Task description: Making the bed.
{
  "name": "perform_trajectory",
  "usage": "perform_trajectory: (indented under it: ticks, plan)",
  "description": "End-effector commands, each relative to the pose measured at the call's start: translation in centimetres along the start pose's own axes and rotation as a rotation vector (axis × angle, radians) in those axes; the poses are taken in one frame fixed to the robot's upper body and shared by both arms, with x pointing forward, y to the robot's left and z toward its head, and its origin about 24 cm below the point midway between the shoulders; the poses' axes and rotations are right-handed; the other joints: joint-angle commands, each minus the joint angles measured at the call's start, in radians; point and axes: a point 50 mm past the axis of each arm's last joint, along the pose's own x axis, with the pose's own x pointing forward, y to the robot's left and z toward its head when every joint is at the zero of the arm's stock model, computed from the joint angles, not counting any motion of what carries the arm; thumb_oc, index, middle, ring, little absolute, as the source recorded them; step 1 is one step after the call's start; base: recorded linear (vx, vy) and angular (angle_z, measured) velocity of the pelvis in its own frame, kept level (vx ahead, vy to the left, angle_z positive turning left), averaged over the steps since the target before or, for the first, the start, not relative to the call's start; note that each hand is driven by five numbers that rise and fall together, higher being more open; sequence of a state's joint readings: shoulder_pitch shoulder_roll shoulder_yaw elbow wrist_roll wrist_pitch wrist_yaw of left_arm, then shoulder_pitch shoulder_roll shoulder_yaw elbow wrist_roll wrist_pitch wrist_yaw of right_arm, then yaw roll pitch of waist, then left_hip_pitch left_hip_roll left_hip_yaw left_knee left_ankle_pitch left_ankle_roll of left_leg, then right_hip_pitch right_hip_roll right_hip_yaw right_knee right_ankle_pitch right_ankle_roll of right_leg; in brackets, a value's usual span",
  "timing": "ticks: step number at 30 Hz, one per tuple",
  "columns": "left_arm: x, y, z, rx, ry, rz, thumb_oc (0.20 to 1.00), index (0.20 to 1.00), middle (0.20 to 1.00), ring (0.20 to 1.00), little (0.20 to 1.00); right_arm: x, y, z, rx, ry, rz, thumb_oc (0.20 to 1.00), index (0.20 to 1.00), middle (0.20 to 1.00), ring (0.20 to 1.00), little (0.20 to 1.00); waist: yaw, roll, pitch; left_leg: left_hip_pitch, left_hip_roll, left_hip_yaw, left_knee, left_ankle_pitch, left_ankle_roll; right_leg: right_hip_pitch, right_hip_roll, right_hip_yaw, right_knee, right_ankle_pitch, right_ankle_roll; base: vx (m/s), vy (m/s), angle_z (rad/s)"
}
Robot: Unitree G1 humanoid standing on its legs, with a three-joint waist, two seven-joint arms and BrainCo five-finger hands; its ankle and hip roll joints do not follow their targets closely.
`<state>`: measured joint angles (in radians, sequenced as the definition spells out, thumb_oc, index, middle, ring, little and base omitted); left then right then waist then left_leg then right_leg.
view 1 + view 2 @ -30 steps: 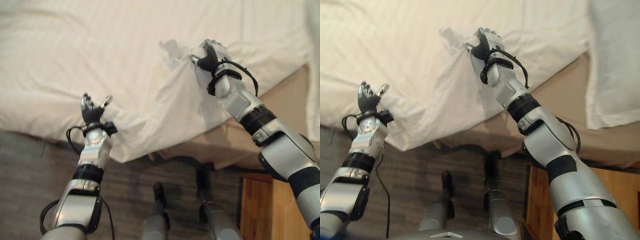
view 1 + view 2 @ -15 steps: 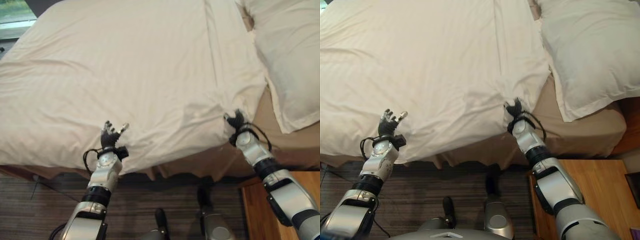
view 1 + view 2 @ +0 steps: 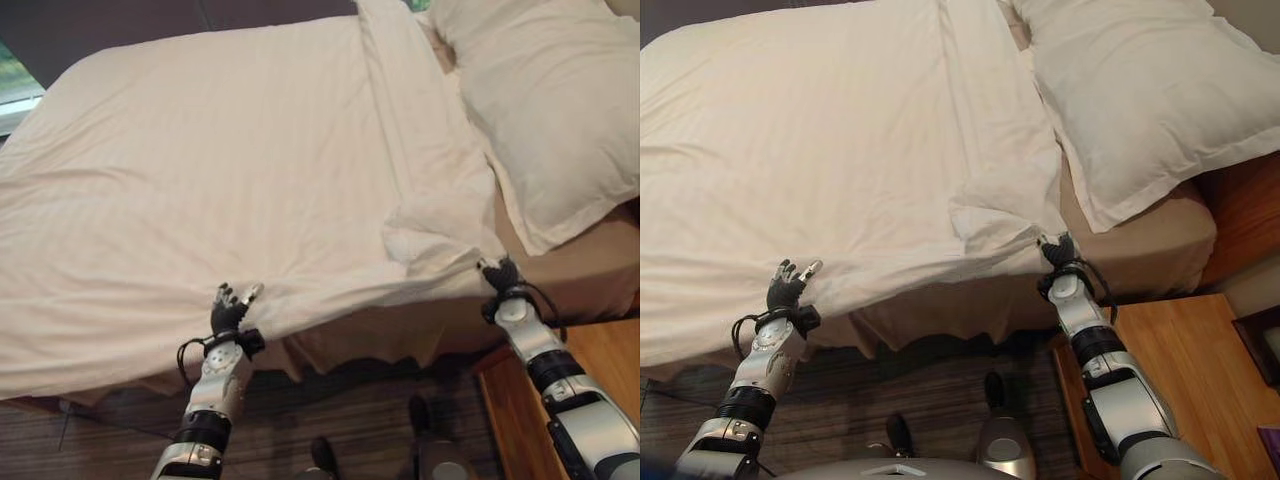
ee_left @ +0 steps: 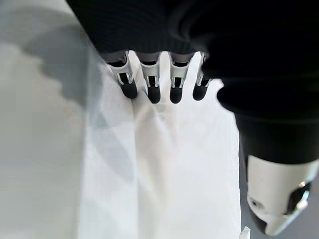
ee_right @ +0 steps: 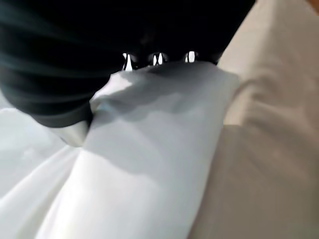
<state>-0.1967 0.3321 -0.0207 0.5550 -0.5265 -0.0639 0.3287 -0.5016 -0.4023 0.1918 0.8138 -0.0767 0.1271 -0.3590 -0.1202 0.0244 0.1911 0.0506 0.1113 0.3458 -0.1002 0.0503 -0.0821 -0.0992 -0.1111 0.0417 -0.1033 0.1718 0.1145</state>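
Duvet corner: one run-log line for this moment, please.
right hand: shut on duvet corner | left hand: open at near edge | pillow: at head of bed

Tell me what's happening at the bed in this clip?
The robot stands at the side of the bed, spreading the white sheet. Its right hand pinches a corner of the sheet at the mattress edge, near the pillow. Its left hand is open, fingers straight, hovering just above the sheet near its edge. The sheet lies mostly flat, with a bunched fold near the right hand and bare tan mattress beside the pillow. A wooden nightstand stands to the right.
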Motion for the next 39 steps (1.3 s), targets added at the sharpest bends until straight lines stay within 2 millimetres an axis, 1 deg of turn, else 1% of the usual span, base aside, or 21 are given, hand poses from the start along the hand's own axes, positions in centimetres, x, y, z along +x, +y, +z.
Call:
perform_trajectory:
  ticks: [1, 2, 3, 5, 6, 7, 9, 12, 15, 19, 21, 22, 23, 24, 25, 27, 28, 31, 34, 38, 39]
  plan:
    - [0.1, 1.2, 1.0, 0.013, -0.063, 0.029, 1.000, 1.000, 1.000, 1.000, 1.000, 0.1, -5.1, -6.0, -0.018, 0.239, -0.232, 1.000, 1.000, 1.000, 1.000, 1.000, -0.030, -0.011, -0.041, 0.039, -0.008, -0.013, 0.013, -0.078, -0.012, 0.004, -0.038, -0.028, 0.016, -0.083, 0.055, -0.01, -0.026, -0.05]
    - [0.1, 1.2, 0.9, 0.014, -0.062, 0.029, 1.000, 1.000, 1.000, 1.000, 1.000, 0.1, -5.1, -6.0, -0.018, 0.239, -0.231, 1.000, 1.000, 1.000, 1.000, 1.000, -0.030, -0.011, -0.042, 0.039, -0.008, -0.014, 0.013, -0.078, -0.012, 0.004, -0.038, -0.029, 0.016, -0.083, 0.055, -0.03, -0.045, -0.05]
    - [-0.2, 0.8, 0.6, 0.008, -0.059, 0.017, 1.000, 1.000, 1.000, 1.000, 1.000, -1.3, -3.7, -8.9, -0.036, 0.340, -0.200, 1.000, 1.000, 1.000, 1.000, 1.000, -0.031, -0.011, -0.044, 0.038, -0.005, -0.017, 0.013, -0.076, -0.014, 0.010, -0.038, -0.034, 0.016, -0.083, 0.054, -0.01, -0.029, -0.05]
    - [-0.6, 0.9, 0.2, 0.003, -0.053, 0.021, 1.000, 1.000, 1.000, 1.000, 1.000, -3.2, -2.3, -11.8, -0.066, 0.430, -0.153, 1.000, 1.000, 1.000, 1.000, 1.000, -0.033, -0.014, -0.046, 0.038, -0.001, -0.022, 0.013, -0.073, -0.016, 0.014, -0.037, -0.040, 0.016, -0.081, 0.053, -0.01, -0.017, 0.00]
    - [-0.6, 0.9, 0.2, 0.004, -0.051, 0.021, 1.000, 1.000, 1.000, 1.000, 1.000, -3.2, -2.2, -11.9, -0.067, 0.431, -0.152, 1.000, 1.000, 1.000, 1.000, 1.000, -0.034, -0.015, -0.047, 0.038, -0.001, -0.023, 0.013, -0.073, -0.016, 0.015, -0.037, -0.041, 0.016, -0.081, 0.053, -0.03, -0.019, 0.06]
    - [-1.0, 0.7, -0.5, 0.001, -0.032, 0.018, 1.000, 1.000, 1.000, 1.000, 1.000, -5.5, -0.4, -14.8, -0.125, 0.537, -0.092, 1.000, 1.000, 1.000, 1.000, 1.000, -0.034, -0.018, -0.051, 0.036, 0.002, -0.032, 0.013, -0.072, -0.017, 0.019, -0.037, -0.049, 0.016, -0.080, 0.052, -0.03, -0.017, 0.08]
    - [-1.2, 0.5, -0.9, 0.000, -0.019, 0.019, 1.000, 1.000, 1.000, 1.000, 1.000, -6.5, 0.5, -15.6, -0.145, 0.568, -0.057, 1.000, 1.000, 1.000, 1.000, 1.000, -0.034, -0.022, -0.053, 0.035, 0.004, -0.036, 0.013, -0.070, -0.019, 0.022, -0.036, -0.053, 0.016, -0.080, 0.051, -0.03, -0.011, 0.11]
    - [-1.8, -0.4, -2.2, 0.021, 0.018, -0.005, 1.000, 1.000, 1.000, 1.000, 1.000, -11.7, 2.7, -20.4, -0.240, 0.774, 0.059, 1.000, 1.000, 1.000, 1.000, 1.000, -0.031, -0.029, -0.062, 0.030, 0.009, -0.052, 0.013, -0.069, -0.022, 0.030, -0.036, -0.066, 0.016, -0.081, 0.048, -0.02, 0.001, 0.10]
    - [-2.1, -1.0, -2.4, 0.035, 0.023, -0.026, 1.000, 1.000, 1.000, 1.000, 1.000, -13.9, 2.6, -22.2, -0.332, 0.856, 0.108, 1.000, 1.000, 1.000, 1.000, 1.000, -0.030, -0.038, -0.069, 0.031, 0.012, -0.060, 0.013, -0.070, -0.024, 0.036, -0.036, -0.074, 0.016, -0.080, 0.047, -0.01, 0.005, 0.08]
    - [-2.2, -1.4, -2.3, 0.031, 0.017, -0.039, 1.000, 1.000, 1.000, 1.000, 1.000, -13.7, 2.0, -22.4, -0.340, 0.869, 0.080, 1.000, 1.000, 1.000, 1.000, 1.000, -0.033, -0.046, -0.078, 0.034, 0.015, -0.058, 0.013, -0.071, -0.027, 0.040, -0.035, -0.074, 0.016, -0.079, 0.050, -0.01, 0.010, -0.04]
    - [-2.3, -1.8, -2.0, 0.003, 0.006, -0.047, 1.000, 1.000, 1.000, 1.000, 1.000, -11.5, 1.4, -20.7, -0.289, 0.783, 0.017, 1.000, 1.000, 1.000, 1.000, 1.000, -0.037, -0.055, -0.089, 0.036, 0.017, -0.052, 0.013, -0.070, -0.028, 0.039, -0.032, -0.068, 0.016, -0.074, 0.052, -0.02, 0.036, -0.09]
    - [-2.3, -1.8, -1.7, -0.004, -0.004, -0.049, 1.000, 1.000, 1.000, 1.000, 1.000, -10.0, 1.2, -19.4, -0.231, 0.725, -0.017, 0.580, 0.580, 0.580, 0.580, 0.580, -0.039, -0.058, -0.092, 0.038, 0.018, -0.047, 0.013, -0.070, -0.028, 0.037, -0.030, -0.065, 0.016, -0.070, 0.053, -0.01, 0.040, -0.05]
    - [-2.3, -1.9, -1.5, -0.014, -0.014, -0.048, 1.000, 1.000, 1.000, 1.000, 1.000, -8.2, 0.9, -17.5, -0.145, 0.640, -0.063, 0.467, 0.467, 0.467, 0.467, 0.467, -0.042, -0.061, -0.093, 0.045, 0.020, -0.044, 0.013, -0.074, -0.028, 0.042, -0.028, -0.063, 0.016, -0.071, 0.055, -0.01, 0.023, -0.05]
    - [-2.3, -1.9, -1.5, -0.014, -0.014, -0.048, 1.000, 1.000, 1.000, 1.000, 1.000, -8.2, 0.9, -17.5, -0.144, 0.640, -0.062, 0.300, 0.300, 0.300, 0.300, 0.300, -0.041, -0.062, -0.095, 0.041, 0.020, -0.043, 0.013, -0.071, -0.028, 0.038, -0.028, -0.061, 0.016, -0.068, 0.054, -0.01, 0.034, -0.08]
    - [-2.4, -1.7, -0.8, -0.035, -0.042, -0.040, 1.000, 1.000, 1.000, 1.000, 1.000, -4.4, -0.5, -11.5, 0.095, 0.367, -0.157, 0.200, 0.200, 0.200, 0.200, 0.200, -0.049, -0.070, -0.099, 0.048, 0.023, -0.035, 0.013, -0.074, -0.028, 0.038, -0.026, -0.053, 0.016, -0.065, 0.057, -0.03, 0.029, -0.06]
    - [-2.5, -1.6, -0.7, -0.044, -0.050, -0.039, 1.000, 1.000, 1.000, 1.000, 1.000, -3.9, -0.7, -10.2, 0.206, 0.323, -0.176, 0.200, 0.200, 0.200, 0.200, 0.200, -0.050, -0.073, -0.104, 0.046, 0.023, -0.032, 0.013, -0.071, -0.028, 0.035, -0.024, -0.051, 0.016, -0.062, 0.056, -0.01, 0.027, -0.06]
    - [-2.6, -1.2, -0.6, -0.044, -0.055, -0.031, 1.000, 1.000, 1.000, 1.000, 1.000, -3.2, -1.3, -7.6, 0.394, 0.224, -0.195, 0.200, 0.200, 0.200, 0.200, 0.200, -0.051, -0.074, -0.105, 0.052, 0.024, -0.031, 0.013, -0.076, -0.026, 0.041, -0.023, -0.051, 0.016, -0.066, 0.058, 0.00, 0.017, -0.13]
    - [-2.6, -0.1, -1.2, -0.081, -0.022, -0.005, 1.000, 1.000, 1.000, 1.000, 1.000, -2.7, -2.2, -3.4, 0.790, 0.071, -0.207, 0.200, 0.200, 0.200, 0.200, 0.200, -0.048, -0.075, -0.110, 0.051, 0.027, -0.034, 0.013, -0.075, -0.024, 0.042, -0.022, -0.054, 0.016, -0.068, 0.055, 0.01, 0.031, -0.14]
    - [-2.5, 0.9, -1.9, -0.090, 0.029, -0.010, 1.000, 1.000, 1.000, 1.000, 1.000, -2.6, -1.1, 1.1, 1.259, -0.054, -0.097, 0.200, 0.200, 0.200, 0.200, 0.200, -0.031, -0.071, -0.109, 0.058, 0.029, -0.050, 0.013, -0.077, -0.026, 0.058, -0.022, -0.065, 0.016, -0.082, 0.048, 0.05, 0.013, -0.01]
    - [-1.6, 0.7, -1.1, -0.096, 0.016, -0.035, 1.000, 1.000, 1.000, 1.000, 1.000, -2.1, 0.0, 5.2, 1.525, -0.111, 0.022, 0.200, 0.200, 0.200, 0.200, 0.200, -0.008, -0.056, -0.096, 0.050, 0.030, -0.062, 0.013, -0.069, -0.031, 0.059, -0.025, -0.075, 0.016, -0.090, 0.042, 0.03, -0.013, 0.09]
    - [-1.6, 0.7, -1.1, -0.096, 0.015, -0.035, 1.000, 1.000, 1.000, 1.000, 1.000, -2.1, 0.0, 5.2, 1.525, -0.111, 0.022, 0.200, 0.200, 0.200, 0.200, 0.200, -0.008, -0.056, -0.096, 0.050, 0.030, -0.062, 0.013, -0.069, -0.031, 0.059, -0.025, -0.075, 0.016, -0.090, 0.042, -0.01, -0.016, 0.10]
